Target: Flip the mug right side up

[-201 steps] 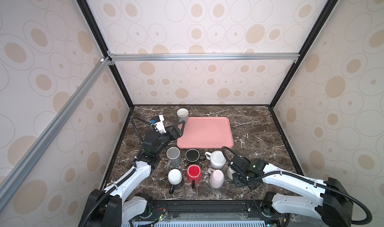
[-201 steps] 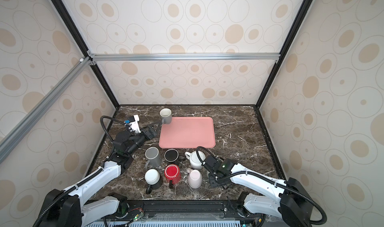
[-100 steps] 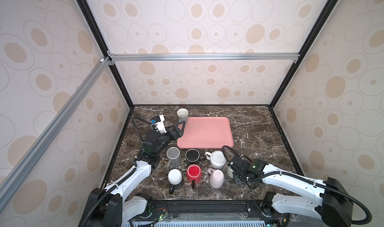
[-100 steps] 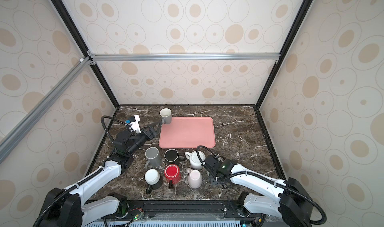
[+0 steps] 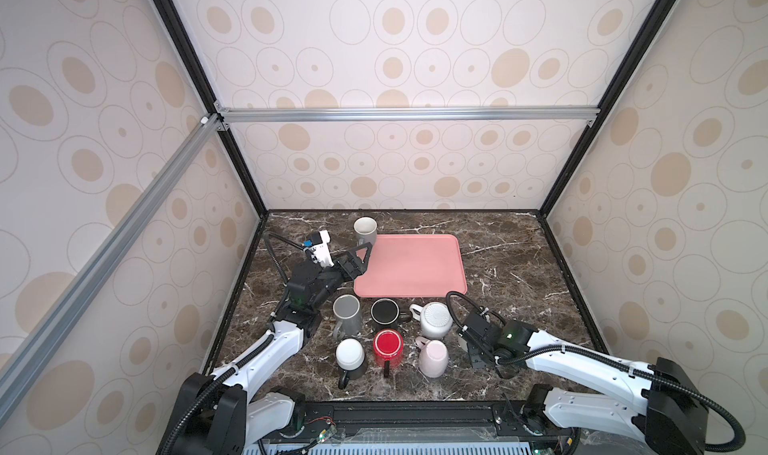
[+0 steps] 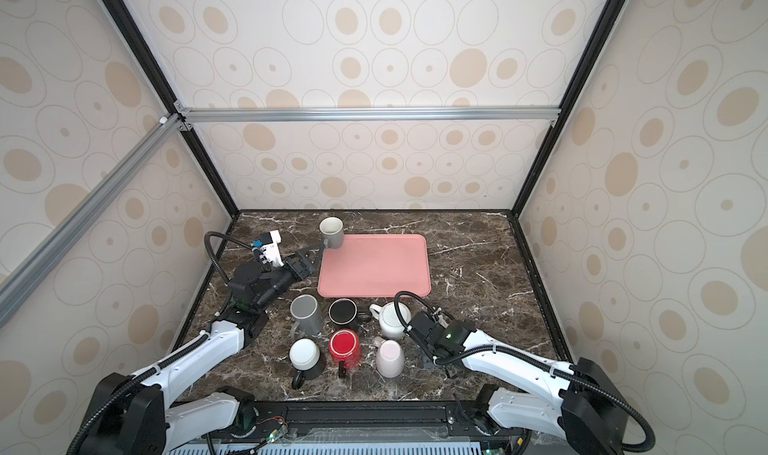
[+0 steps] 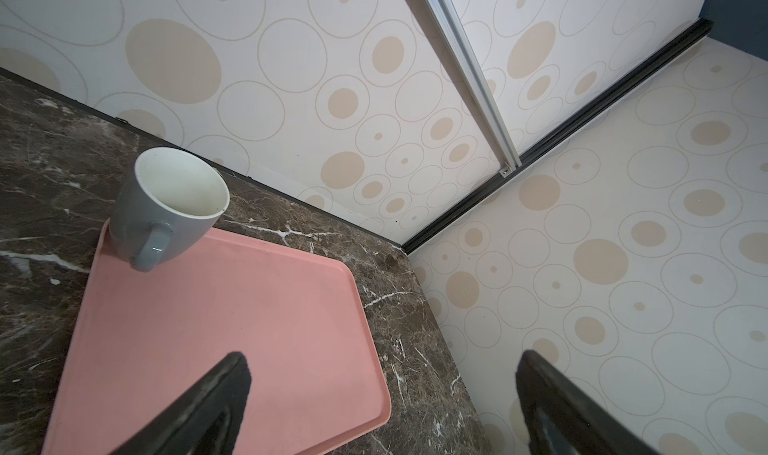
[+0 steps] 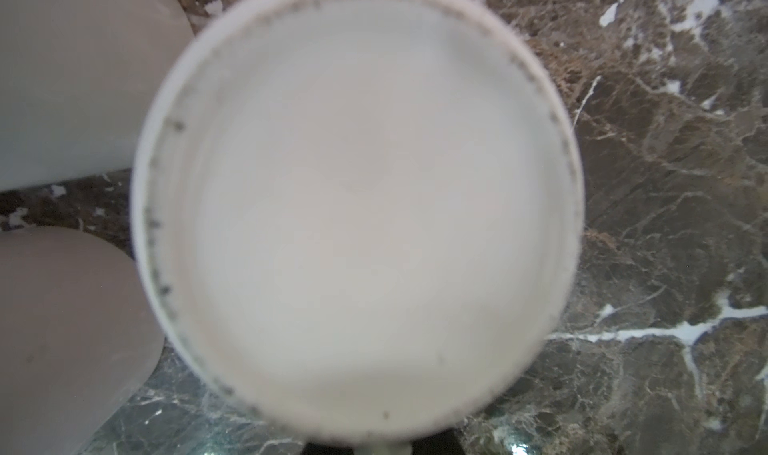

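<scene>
A white mug [image 8: 357, 207] fills the right wrist view with its round face toward the camera, standing on the marble. Its handle stub sits between the dark fingers of my right gripper [image 8: 380, 446], which is shut on it. In both top views the right gripper [image 5: 471, 351] [image 6: 428, 357] points down at the front right and hides this mug. My left gripper [image 5: 359, 259] [image 6: 311, 257] [image 7: 380, 361] hangs open and holds nothing at the left edge of the pink tray [image 5: 415, 266] [image 7: 228, 328].
A grey mug [image 5: 365, 229] [image 7: 166, 207] stands upright at the tray's far left corner. Several mugs stand close together in front of the tray: grey [image 5: 347, 315], black [image 5: 384, 311], white ribbed [image 5: 435, 320], dark with white base [image 5: 350, 355], red [image 5: 388, 347], pink [image 5: 433, 355] [image 8: 62, 340].
The right wrist has shifted only slightly over the white mug. The left arm and the other mugs are where they were.
</scene>
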